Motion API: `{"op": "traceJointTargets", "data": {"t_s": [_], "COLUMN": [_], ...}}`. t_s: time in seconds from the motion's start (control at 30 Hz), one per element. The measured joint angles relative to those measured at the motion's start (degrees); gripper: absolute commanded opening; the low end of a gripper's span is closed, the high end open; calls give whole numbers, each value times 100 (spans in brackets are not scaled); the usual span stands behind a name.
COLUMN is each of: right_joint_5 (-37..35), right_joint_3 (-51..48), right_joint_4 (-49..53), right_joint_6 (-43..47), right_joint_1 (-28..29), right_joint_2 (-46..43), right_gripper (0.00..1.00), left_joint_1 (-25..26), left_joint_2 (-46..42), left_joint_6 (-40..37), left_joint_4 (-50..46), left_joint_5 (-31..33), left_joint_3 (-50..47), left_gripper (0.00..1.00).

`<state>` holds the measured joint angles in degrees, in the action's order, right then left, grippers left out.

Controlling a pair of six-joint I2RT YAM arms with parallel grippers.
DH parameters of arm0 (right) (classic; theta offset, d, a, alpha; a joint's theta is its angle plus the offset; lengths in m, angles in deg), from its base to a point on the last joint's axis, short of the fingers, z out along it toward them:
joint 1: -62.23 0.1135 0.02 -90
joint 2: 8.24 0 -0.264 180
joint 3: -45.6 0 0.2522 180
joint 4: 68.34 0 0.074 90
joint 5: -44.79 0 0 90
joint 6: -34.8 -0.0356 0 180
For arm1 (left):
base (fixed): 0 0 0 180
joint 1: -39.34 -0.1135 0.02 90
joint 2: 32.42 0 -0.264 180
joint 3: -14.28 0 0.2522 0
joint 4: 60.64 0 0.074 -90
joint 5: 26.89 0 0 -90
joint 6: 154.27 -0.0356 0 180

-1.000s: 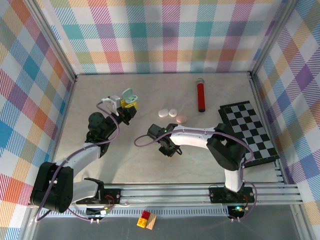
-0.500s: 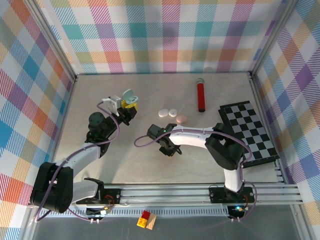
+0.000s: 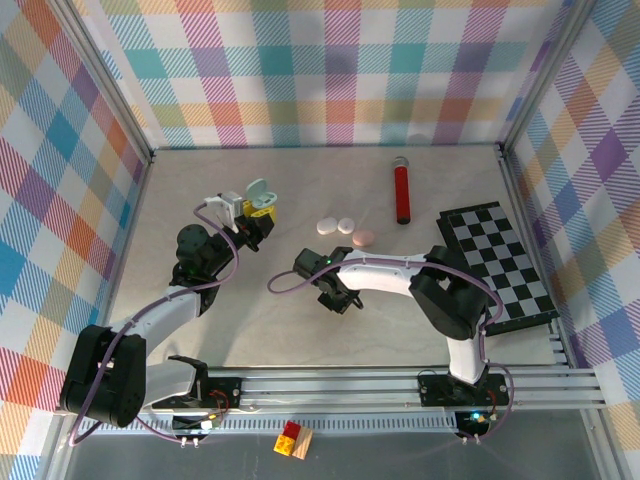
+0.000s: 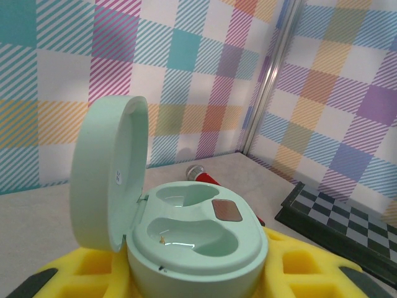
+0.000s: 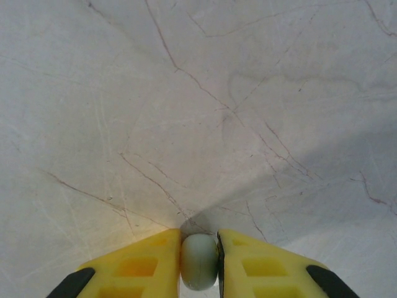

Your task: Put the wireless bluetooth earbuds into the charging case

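Note:
My left gripper is shut on the mint-green charging case, holding it upright above the table's left half. The lid stands open and both wells look empty. The yellow fingers press on its lower sides. My right gripper is down at the table surface, shut on one tiny pale greenish-white earbud pinched between its yellow fingertips. From above, that gripper sits at mid-table, right of the case. The earbud is too small to see from above.
Two white pebble-shaped cases and a pink one lie behind the right gripper. A red cylinder with a silver cap lies further back. A black-and-white chequered board covers the right side. Patterned walls enclose the table.
The left gripper and the open case have shifted very slightly. The right arm stays in the same spot low over the table.

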<state>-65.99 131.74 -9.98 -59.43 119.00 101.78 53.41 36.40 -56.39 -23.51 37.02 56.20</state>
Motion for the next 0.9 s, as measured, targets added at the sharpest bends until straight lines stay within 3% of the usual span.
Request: {"op": "traceJointTargets", "data": {"t_s": [0.17,0.37,0.7,0.9], "right_joint_5": [249,986,3773,5313], "right_joint_3": [-310,-1008,-2094,-2455], "right_joint_4": [-221,-662,-1812,-2559], "right_joint_6": [-219,-710,-1816,-2463], "right_joint_1": [-299,-1069,-3038,-3661], "right_joint_2": [-507,-1639,-2979,-3309], "right_gripper": [20,20,21,20], "left_joint_1": [11,120,973,1419], "left_joint_2": [0,0,107,337], "left_joint_6": [-39,-153,-629,-940], "left_joint_4": [0,-7,-151,-291], "left_joint_5": [2,24,216,339], "left_joint_3": [0,0,0,66], "left_gripper": [31,31,31,31]}}
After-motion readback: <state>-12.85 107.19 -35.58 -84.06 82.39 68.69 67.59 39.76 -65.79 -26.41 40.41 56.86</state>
